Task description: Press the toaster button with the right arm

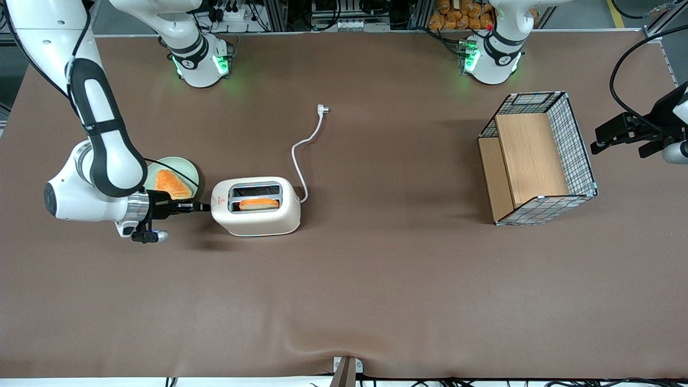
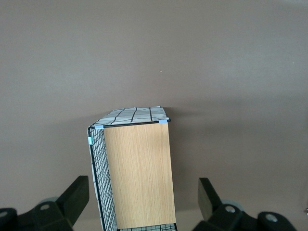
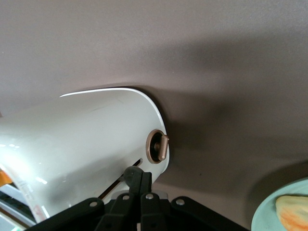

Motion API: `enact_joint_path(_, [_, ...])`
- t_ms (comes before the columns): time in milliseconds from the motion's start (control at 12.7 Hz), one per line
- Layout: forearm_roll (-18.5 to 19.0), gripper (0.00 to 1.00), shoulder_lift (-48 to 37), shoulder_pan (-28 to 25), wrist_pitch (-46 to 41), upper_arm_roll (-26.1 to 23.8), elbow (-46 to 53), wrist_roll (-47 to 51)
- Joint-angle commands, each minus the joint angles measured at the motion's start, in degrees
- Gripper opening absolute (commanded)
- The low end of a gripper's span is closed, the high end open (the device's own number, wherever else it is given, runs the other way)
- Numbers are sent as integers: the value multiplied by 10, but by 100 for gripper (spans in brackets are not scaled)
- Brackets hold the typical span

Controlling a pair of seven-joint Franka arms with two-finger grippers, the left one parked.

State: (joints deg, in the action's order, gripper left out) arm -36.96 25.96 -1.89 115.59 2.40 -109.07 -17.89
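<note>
Right wrist view puts you nearest the action: your gripper (image 3: 137,180) has its two fingers pinched together, holding nothing, with the tips right at the short end of the toaster (image 3: 91,144), on or just at a slot that runs along that end. The button (image 3: 158,146), a dark lever in that slot, sits right at the fingertips, but you cannot count it as pressed.

From the front view, the right arm (image 1: 102,156) is low over the bench (image 1: 344,301), reaching steeply down at the toaster (image 1: 257,206) from the working arm's end. The gripper (image 1: 203,206) meets the toaster's short end. A slice of toast (image 1: 259,203) rides in the slot nearer the camera, its top edge in sight near the rim; the other slot looks empty.

So the approach is done and the press itself is what remains, in my judgement: a push down on the lever.

Beside the arm a green plate (image 1: 185,167) holds more toast (image 1: 172,184). Farther off the cord (image 1: 306,144) trails unplugged. A wire basket (image 1: 537,158) stands toward the parked arm's end.
</note>
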Motion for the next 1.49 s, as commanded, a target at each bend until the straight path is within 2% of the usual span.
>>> enact_joint_path(0, [-15, 0, 21, -7, 21, -1, 4, -19])
enact_joint_path(1414, [-15, 0, 38, -6, 44, -2, -5, -52])
